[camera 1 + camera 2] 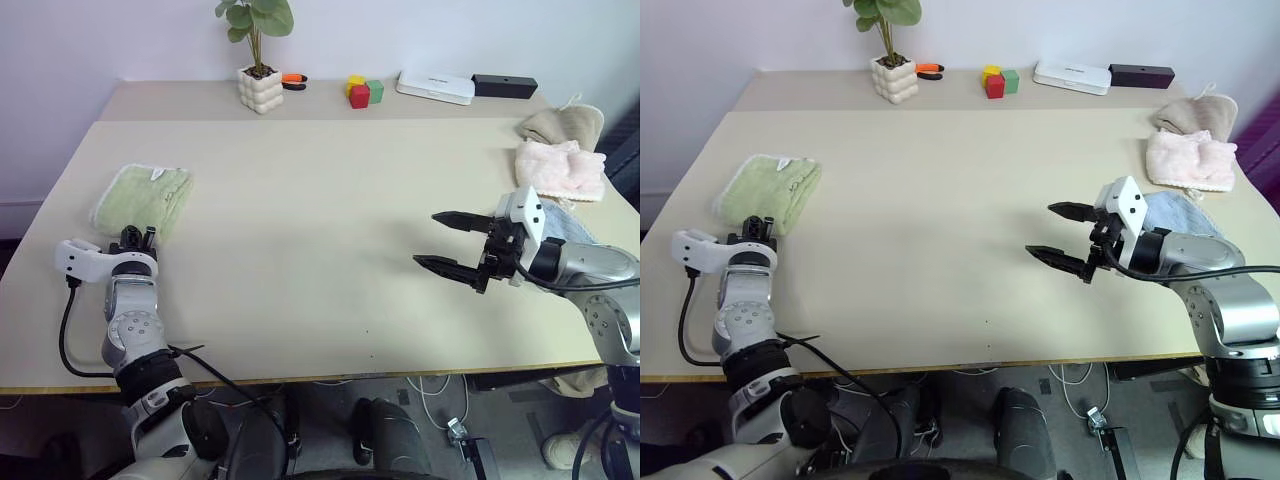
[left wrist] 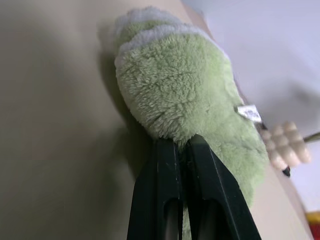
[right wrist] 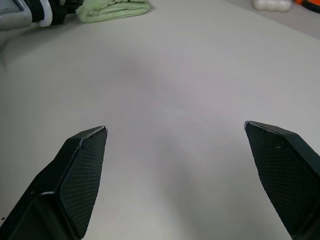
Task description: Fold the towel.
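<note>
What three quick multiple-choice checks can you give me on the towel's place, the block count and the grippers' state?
1. Where does the towel lie?
A. near the table's left edge
B. at the table's middle
C. on the cloth pile at the right

2. How many coloured blocks stand at the back of the table?
A. one
B. three
C. five

3. How do the grippers stand?
A. both open
B. left shut, right open
C. left open, right shut

Answers:
1 A: the folded green bundle sits by the left edge, just beyond the left gripper.
2 B: yellow, red and green.
3 B: the left fingers meet at the towel's edge; the right gripper gapes over bare table.
</note>
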`<state>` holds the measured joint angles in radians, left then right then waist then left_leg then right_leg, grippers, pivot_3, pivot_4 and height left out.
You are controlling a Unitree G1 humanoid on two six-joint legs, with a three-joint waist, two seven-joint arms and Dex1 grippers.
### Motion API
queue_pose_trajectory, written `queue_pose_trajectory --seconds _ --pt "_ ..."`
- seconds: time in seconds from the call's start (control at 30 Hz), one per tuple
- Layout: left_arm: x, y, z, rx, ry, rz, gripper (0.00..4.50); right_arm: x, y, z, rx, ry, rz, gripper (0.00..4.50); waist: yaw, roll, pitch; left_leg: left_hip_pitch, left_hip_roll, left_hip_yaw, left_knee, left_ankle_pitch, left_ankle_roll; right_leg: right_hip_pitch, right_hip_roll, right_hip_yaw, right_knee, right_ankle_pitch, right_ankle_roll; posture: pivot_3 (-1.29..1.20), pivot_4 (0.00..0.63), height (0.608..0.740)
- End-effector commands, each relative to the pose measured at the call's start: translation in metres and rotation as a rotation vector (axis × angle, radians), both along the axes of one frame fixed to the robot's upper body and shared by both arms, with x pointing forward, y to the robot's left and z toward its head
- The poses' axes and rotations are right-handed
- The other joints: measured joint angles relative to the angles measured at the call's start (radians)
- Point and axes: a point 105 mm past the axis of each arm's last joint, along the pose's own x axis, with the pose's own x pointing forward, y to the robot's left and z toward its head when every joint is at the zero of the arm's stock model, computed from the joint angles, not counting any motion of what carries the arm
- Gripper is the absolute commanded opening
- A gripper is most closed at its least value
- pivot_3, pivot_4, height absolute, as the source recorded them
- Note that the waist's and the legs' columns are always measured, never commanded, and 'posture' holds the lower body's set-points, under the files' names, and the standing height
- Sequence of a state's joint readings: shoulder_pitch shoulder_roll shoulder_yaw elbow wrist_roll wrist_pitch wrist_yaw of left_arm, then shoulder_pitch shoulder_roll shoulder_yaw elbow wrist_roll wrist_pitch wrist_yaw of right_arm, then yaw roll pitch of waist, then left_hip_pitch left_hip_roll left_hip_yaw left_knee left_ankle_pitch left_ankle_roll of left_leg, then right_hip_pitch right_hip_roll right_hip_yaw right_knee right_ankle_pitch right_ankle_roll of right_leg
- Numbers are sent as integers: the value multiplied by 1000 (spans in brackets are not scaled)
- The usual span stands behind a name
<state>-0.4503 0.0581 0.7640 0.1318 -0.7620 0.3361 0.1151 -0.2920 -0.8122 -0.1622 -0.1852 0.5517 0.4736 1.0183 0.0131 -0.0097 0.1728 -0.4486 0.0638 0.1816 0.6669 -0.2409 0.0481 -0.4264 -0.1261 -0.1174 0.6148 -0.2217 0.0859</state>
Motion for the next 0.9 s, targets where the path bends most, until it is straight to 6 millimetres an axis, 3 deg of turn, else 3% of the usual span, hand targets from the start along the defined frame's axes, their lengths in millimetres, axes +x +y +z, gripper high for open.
queue_pose_trajectory --seconds 0.03,0.17,0.3,0.6,0.83,0.9 --pt "-1 -15 9 -32 -11 -29 55 1 -2 11 -14 -51 9 4500 0 0 0 0 0 0 0 0 0 0 0 0 0 0 0 0 150 740" --pt "-9 -27 12 -18 22 -73 55 1 -11 13 -16 -56 -21 4500 -1 0 0 0 0 0 0 1 2 0 0 0 0 0 0 0 150 740" --pt "-12 -26 15 -13 20 -81 55 -2 -21 16 -7 -61 -41 4500 0 0 0 0 1 0 0 1 1 0 1 0 0 0 0 0 150 740" --pt "-12 -28 8 27 68 -121 55 -21 -13 37 115 -170 55 4500 0 0 0 0 1 0 0 0 0 0 2 0 0 0 0 0 150 740" --pt "-14 -38 8 14 51 -159 55 -22 -6 34 109 -176 91 4500 0 0 0 0 1 0 0 0 0 0 2 0 0 0 0 0 150 740" --pt "-16 -40 7 35 63 -171 666 -20 -5 32 104 -169 92 4500 -1 0 0 0 1 0 0 0 0 0 1 0 0 0 0 0 150 740"
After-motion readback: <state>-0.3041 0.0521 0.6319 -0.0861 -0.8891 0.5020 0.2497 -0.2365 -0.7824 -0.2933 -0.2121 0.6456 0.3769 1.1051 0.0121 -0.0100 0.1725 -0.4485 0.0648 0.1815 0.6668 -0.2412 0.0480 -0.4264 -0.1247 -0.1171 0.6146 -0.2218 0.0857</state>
